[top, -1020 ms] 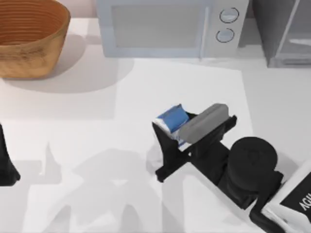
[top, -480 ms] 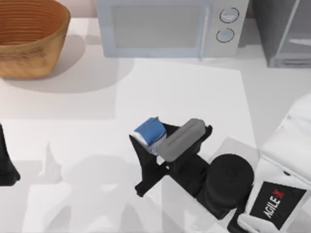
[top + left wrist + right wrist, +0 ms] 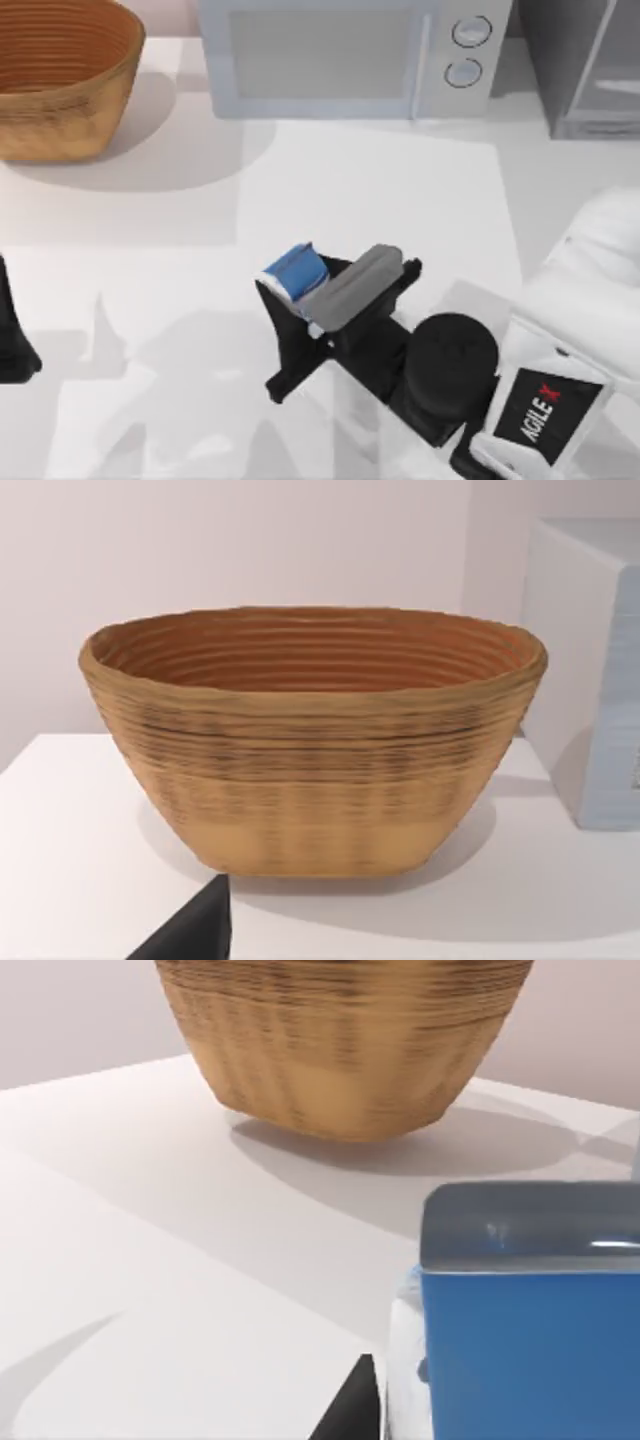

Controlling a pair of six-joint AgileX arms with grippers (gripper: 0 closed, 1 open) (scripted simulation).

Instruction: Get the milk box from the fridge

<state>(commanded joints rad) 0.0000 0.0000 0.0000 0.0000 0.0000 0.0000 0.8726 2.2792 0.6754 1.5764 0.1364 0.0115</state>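
Up along the back of the table (image 3: 400,190) sit a woven basket (image 3: 60,75) at the top view's left, a pale microwave (image 3: 345,55) with two round knobs in the middle, and the dark grey fridge (image 3: 585,65) at the right corner, all well apart from the open middle where nothing blocks the right gripper (image 3: 290,310). That gripper is clamped on the milk box (image 3: 295,272), the carton sitting at the finger ends with its blue face tipped up and toward the basket. The left arm sits parked at the table's left edge, and its finger state can't be told.
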